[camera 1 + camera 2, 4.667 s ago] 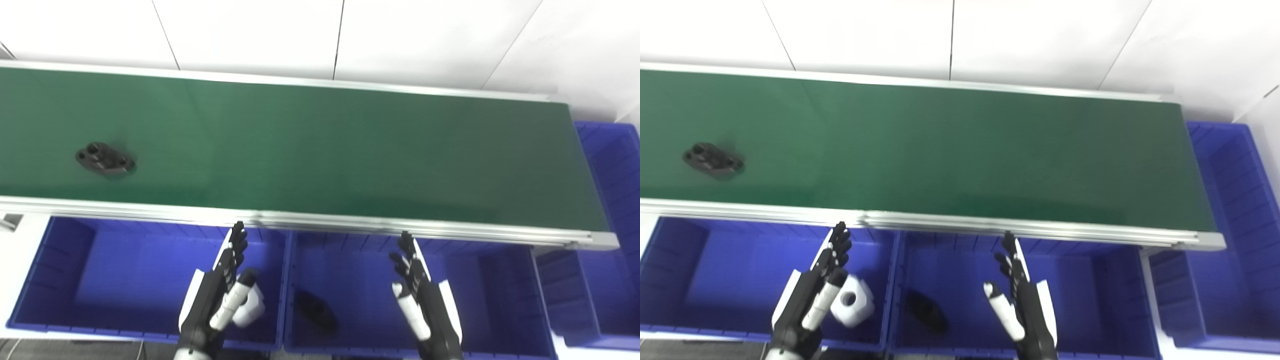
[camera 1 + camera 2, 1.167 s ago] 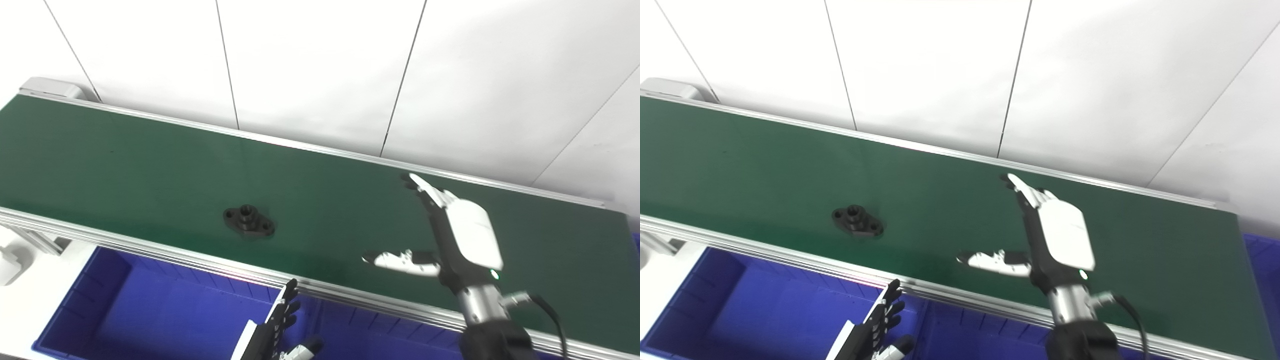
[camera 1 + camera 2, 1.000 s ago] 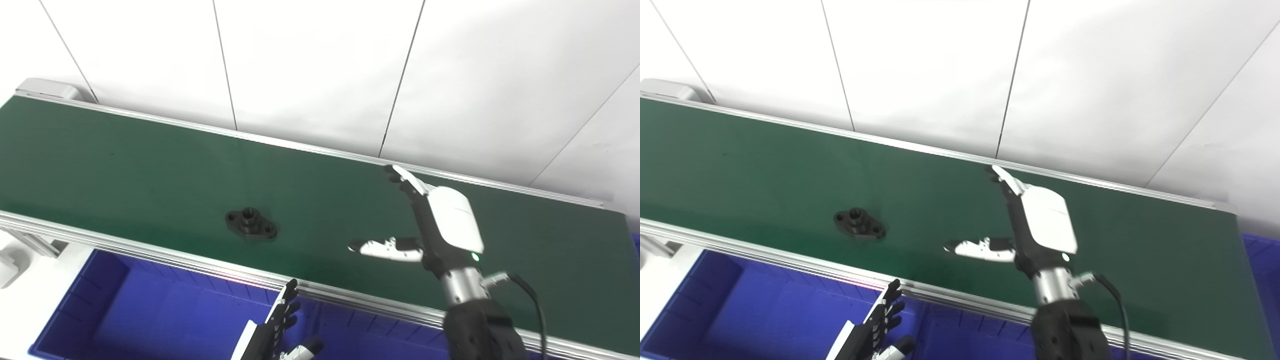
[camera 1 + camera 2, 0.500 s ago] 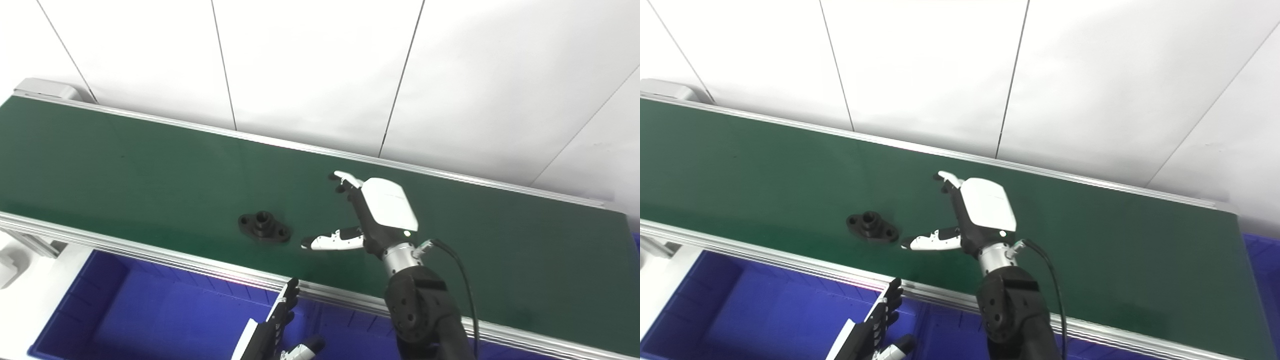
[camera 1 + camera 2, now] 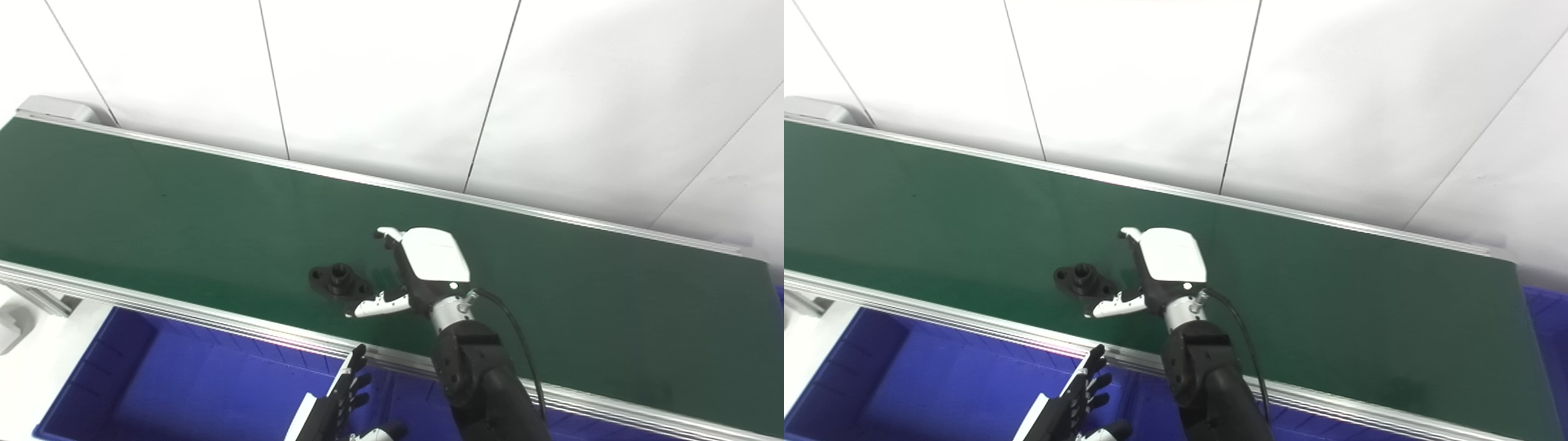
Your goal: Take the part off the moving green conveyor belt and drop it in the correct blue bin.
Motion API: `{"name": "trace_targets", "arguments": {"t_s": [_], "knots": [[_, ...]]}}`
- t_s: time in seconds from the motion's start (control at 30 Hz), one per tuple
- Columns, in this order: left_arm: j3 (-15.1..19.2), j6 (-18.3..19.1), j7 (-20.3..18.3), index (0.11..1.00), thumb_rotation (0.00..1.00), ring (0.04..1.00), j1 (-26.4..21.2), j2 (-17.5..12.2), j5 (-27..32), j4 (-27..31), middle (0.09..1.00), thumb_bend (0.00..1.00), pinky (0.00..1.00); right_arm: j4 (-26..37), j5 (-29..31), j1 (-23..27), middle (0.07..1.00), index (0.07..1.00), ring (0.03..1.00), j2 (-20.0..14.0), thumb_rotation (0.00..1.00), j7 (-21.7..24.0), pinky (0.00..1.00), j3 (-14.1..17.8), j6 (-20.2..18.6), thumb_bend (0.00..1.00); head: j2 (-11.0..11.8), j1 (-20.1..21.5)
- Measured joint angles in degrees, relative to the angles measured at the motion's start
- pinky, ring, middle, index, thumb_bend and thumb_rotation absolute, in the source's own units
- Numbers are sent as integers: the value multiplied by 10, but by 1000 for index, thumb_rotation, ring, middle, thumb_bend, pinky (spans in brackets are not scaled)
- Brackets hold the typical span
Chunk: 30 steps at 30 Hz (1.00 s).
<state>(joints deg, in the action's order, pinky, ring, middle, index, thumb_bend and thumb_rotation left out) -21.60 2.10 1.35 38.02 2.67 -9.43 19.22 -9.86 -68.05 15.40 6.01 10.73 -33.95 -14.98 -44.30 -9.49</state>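
Lying flat on the green conveyor belt (image 5: pixel 184 202), our black flanged part (image 5: pixel 339 280) sits just left of our right hand (image 5: pixel 422 269), fingers (image 5: pixel 375 306) spread, holding nothing; our left hand (image 5: pixel 337 407) waits low, spread.

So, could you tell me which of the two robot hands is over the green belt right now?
The right robot hand, open beside the black part; the left robot hand is low over the blue bin.

head cameras, side by side, overlooking belt (image 5: pixel 184 202)
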Motion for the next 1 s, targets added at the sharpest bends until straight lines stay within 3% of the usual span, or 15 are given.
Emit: {"name": "trace_targets", "arguments": {"t_s": [0.33,0.57,0.67,0.7,0.73,0.83,1.0], "knots": [[-5,4,3,1000,582,940,1,-1,-16,6,1000,747,882,-57,-10,39,766,815,691,-5,576,-4,641,-27,-18,993,-4,-18],[-6,4,6,1000,584,940,2,-1,-37,9,1000,728,872,-86,-25,55,714,778,610,-14,536,-36,542,-50,-18,995,-8,-29],[-6,5,8,1000,589,945,3,-1,-39,10,1000,717,872,-104,-35,62,592,722,510,-17,483,-56,443,-60,-18,919,-13,-40],[-6,5,9,1000,587,946,4,-1,-40,11,1000,712,870,-109,-36,64,534,690,453,-18,453,-62,389,-61,-18,868,-15,-40],[-6,4,10,1000,587,944,4,-1,-40,11,1000,715,866,-112,-34,66,426,670,333,-18,411,-63,271,-62,-18,797,-15,-40],[-7,4,11,1000,593,950,7,-1,-40,13,1000,735,866,-119,-19,71,232,507,154,-17,174,-68,100,-61,-18,553,-18,-40],[-8,5,11,1000,593,962,8,-1,-40,15,1000,752,857,-100,-11,67,203,479,123,-15,118,-75,59,-88,-18,519,-25,-38]]}}
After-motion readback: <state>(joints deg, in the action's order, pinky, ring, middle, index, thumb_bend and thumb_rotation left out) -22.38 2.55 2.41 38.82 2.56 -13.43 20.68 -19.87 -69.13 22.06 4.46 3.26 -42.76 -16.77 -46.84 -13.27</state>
